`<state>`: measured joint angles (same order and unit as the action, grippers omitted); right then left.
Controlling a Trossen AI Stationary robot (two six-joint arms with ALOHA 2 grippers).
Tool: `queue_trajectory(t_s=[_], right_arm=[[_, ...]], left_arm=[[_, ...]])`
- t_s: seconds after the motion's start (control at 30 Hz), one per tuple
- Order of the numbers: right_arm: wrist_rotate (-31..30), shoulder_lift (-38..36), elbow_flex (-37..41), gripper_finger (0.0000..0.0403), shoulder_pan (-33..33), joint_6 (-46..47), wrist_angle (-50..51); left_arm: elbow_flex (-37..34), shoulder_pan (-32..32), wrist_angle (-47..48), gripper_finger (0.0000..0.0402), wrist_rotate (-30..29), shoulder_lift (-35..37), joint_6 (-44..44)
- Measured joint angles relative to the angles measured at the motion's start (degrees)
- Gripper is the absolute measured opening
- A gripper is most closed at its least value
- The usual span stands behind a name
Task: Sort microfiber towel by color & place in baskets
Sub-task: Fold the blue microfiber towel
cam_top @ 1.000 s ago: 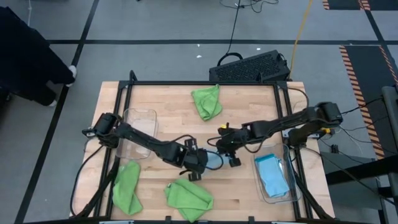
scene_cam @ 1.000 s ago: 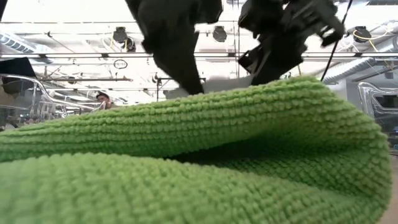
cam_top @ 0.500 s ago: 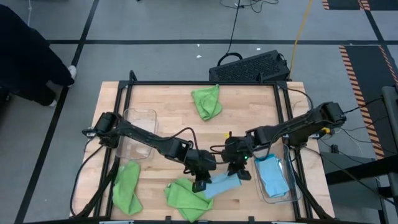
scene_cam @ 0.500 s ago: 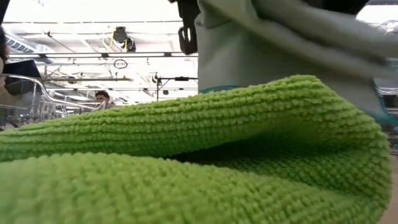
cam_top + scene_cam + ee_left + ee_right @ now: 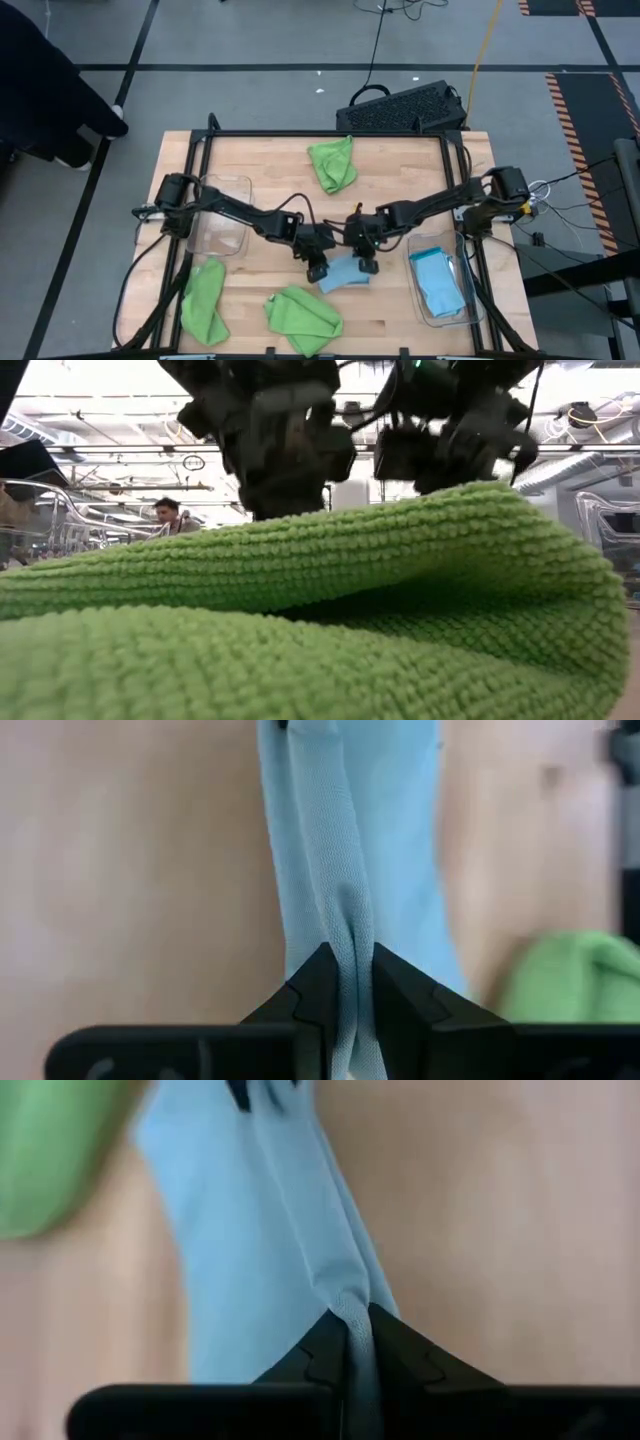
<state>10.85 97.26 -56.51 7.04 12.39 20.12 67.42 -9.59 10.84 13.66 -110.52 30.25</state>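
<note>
A light blue microfiber towel [image 5: 342,274] lies at the table's middle front, between my two grippers. My left gripper [image 5: 318,270] is shut on its left end and my right gripper [image 5: 366,264] on its right end. Three lime green towels lie loose: one at the far middle [image 5: 332,163], one at the near left [image 5: 203,302], and one at the near middle [image 5: 303,318], which fills the low view [image 5: 300,620]. The left basket [image 5: 222,215] holds nothing I can see. The right basket [image 5: 462,300] holds blue towels [image 5: 438,282]. My left gripper pinches a bunched fold of the blue towel [image 5: 345,935] between its two fingers, slanting down from above. The cloth runs away from the fingers in long pleats toward the table. My right gripper pinches a gathered fold at the towel's other end [image 5: 350,1298] between its two fingers, also slanting down from above. The cloth widens away from the fingers over the wood.
A black perforated crate [image 5: 405,108] stands beyond the table's far edge. Black frame rails [image 5: 200,160] run along the table's left and right sides. Bare wood [image 5: 270,180] lies between the far green towel and the left basket. A person [image 5: 168,515] shows in the room behind.
Both grippers swung toward the near edge with the blue towel hanging between them, then came back toward the far edge and down, rolling at the wrists. The towel, which hung spread before the low camera half a second ago, now lies lower and gathered between them.
</note>
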Motion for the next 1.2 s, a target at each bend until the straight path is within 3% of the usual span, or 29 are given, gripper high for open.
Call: queue_trajectory(t_s=[0.43, 0.5, 0.7, 0.83, 1.0, 1.2], right_arm=[[-2.1, -0.7, 0.1, 0.0181, -2.4, -1.6, 0.5], [-2.8, -2.1, 0.1, 0.0186, -1.8, -3.6, 0.7], [-12.2, -4.1, 0.0, 0.0186, 0.5, -9.7, -1.9], [-12.5, -3.7, -0.1, 0.0191, 0.9, -9.5, -2.7], [-12.6, -3.0, 0.0, 0.0198, 0.8, -9.0, -4.2], [-13.1, -3.0, 0.0, 0.0201, 0.8, -6.0, -5.3]], left_arm=[[-0.6, 5.3, 7.1, 0.0056, -6.2, 1.1, -1.7], [-0.5, 5.6, 7.6, 0.0056, -5.6, 2.5, -1.7], [-0.5, 6.1, 13.9, 0.0056, -6.2, 9.5, -2.7], [-0.5, 5.5, 18.1, 0.0056, -9.2, 13.9, -4.8], [-0.5, 5.4, 19.2, 0.0056, -18.2, 15.2, -4.8], [-0.4, 6.6, 19.4, 0.0056, -16.8, 13.0, -7.7]])
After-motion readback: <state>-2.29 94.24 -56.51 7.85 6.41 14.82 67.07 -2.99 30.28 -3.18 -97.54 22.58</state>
